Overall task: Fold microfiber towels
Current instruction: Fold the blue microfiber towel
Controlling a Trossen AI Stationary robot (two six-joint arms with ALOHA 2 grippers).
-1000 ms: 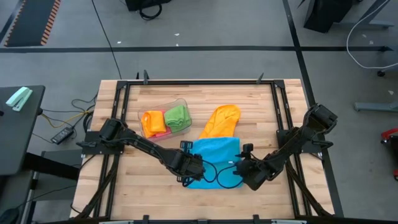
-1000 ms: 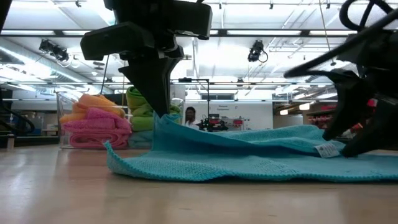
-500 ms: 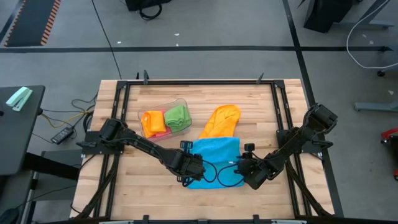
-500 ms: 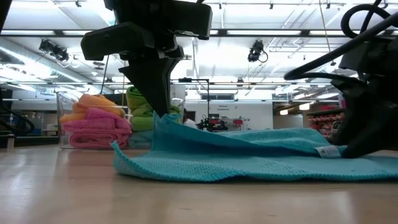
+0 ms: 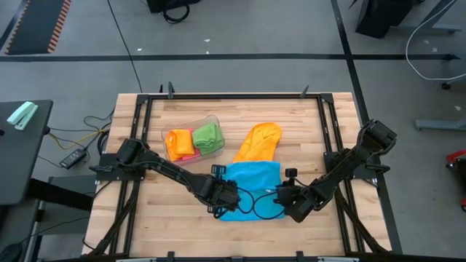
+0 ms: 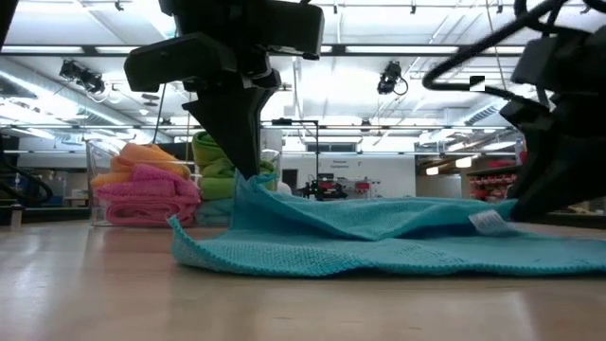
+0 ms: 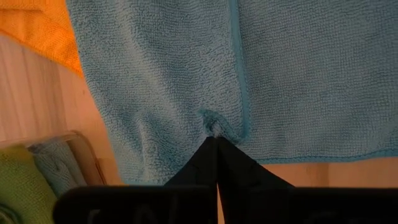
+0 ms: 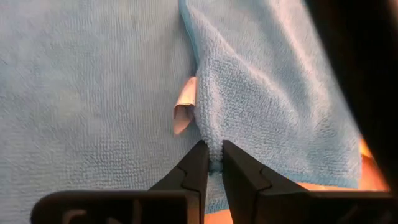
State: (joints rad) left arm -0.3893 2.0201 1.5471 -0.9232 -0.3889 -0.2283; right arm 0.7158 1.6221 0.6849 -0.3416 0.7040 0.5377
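So, progress: partway, as judged.
Tub [image 5: 213,124]: back-left; orange, pink, green towels [image 5: 192,140] folded inside — done.
L gripper [image 5: 223,206]: pinched tight on blue towel [image 5: 255,180] near-left edge, mid-table front.
R gripper [image 5: 279,199]: nipping same towel's near-right edge, by tag [image 8: 183,106].
Orange towel [image 5: 259,140]: loose behind blue, w/ fold pending.

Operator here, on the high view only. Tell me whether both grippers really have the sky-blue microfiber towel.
Observer: The left gripper is shut on the sky-blue microfiber towel, pinching a puckered bit of its hemmed edge.
Operator: Now the right one.
Observer: The right gripper has closed on the towel's other edge, beside a small white tag.
Operator: Report any lift.
Observer: In the low view, the towel peaks at the left gripper; the rest lies on the wooden table.
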